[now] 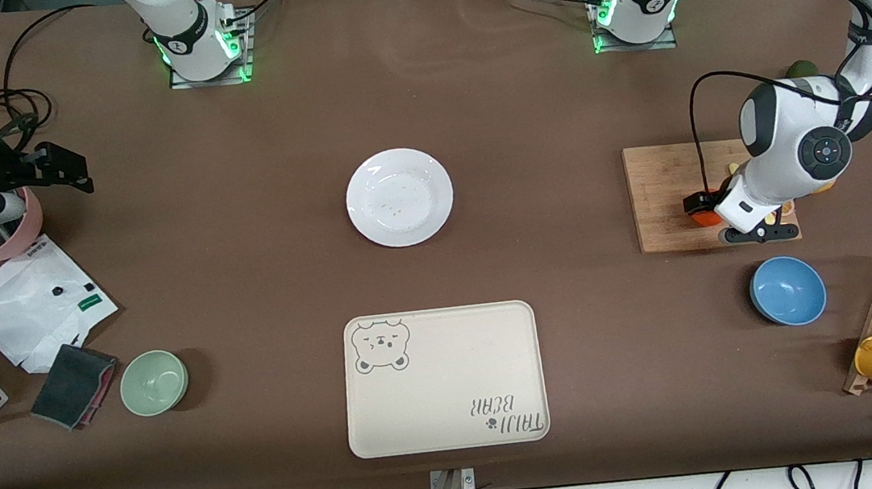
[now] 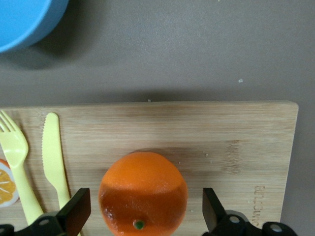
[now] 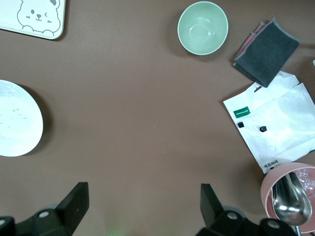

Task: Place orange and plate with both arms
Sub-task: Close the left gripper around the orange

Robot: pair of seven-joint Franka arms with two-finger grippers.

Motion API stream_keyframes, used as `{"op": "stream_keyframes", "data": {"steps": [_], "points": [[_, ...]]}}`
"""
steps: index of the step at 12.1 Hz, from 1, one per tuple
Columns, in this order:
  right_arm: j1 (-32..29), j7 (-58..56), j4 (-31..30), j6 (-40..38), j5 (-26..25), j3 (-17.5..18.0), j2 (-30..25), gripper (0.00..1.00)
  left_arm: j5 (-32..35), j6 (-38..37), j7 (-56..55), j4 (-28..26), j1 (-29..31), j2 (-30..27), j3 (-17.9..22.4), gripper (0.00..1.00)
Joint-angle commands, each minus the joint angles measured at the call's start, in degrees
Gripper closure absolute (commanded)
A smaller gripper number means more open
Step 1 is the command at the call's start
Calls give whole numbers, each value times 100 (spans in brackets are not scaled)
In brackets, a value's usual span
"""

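Left gripper [image 2: 142,214] down over the bamboo cutting board [image 1: 662,196] toward the left arm's end of the worktop, fingers [image 2: 76,211] spread wide and released, straddling the small round bright orange fruit [image 2: 142,191] without touching. Fruit squarely between the fingers, resting on the board beside a pale yellow plastic knife [image 2: 54,157]. Round white glossy plate [image 1: 399,196] at mid-worktop, bare, farther from the front camera than the beige bear-printed tray [image 1: 444,379]. Right gripper [image 3: 140,211] waiting above the worktop near the pink bowl [image 3: 290,194], fingers apart, empty. Left arm clearly nearer the fruit; closing likely next.
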Motion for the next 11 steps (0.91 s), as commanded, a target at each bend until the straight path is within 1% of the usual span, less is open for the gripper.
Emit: {"op": "stream_keyframes", "data": {"steps": [1, 3, 4, 5, 6, 7, 8, 9, 10, 11], "points": [[-9, 54, 146, -40, -23, 23, 64, 0, 158, 77, 32, -172, 82, -82, -32, 0], [-18, 54, 146, -14, -31, 23, 64, 0, 167, 95, 33, -163, 135, -12, -32, 0], [-27, 54, 137, -22, -32, 14, 73, 0, 158, 182, 32, -154, 126, 24, -32, 6], [-36, 54, 146, -14, -23, -12, 125, 0, 158, 340, 41, -154, 135, 85, -32, 15], [-36, 54, 146, -5, -31, -30, 135, 0, 158, 402, 41, -154, 143, 155, -32, 21], [-36, 54, 146, -5, -32, -73, 161, 0, 158, 411, 41, -163, 170, 156, -41, 32], [-36, 72, 146, -14, -23, -109, 178, 0, 158, 411, 41, -154, 170, 156, -41, 48], [-44, 63, 146, -5, -14, -152, 196, 0, 158, 411, 41, -154, 170, 156, -41, 57], [-62, 63, 146, -5, -5, -153, 222, 0, 158, 359, 33, -102, 170, 165, -41, 60], [-71, 72, 146, -14, 4, -153, 223, 0, 158, 280, 41, -40, 161, 147, -41, 66]]}}
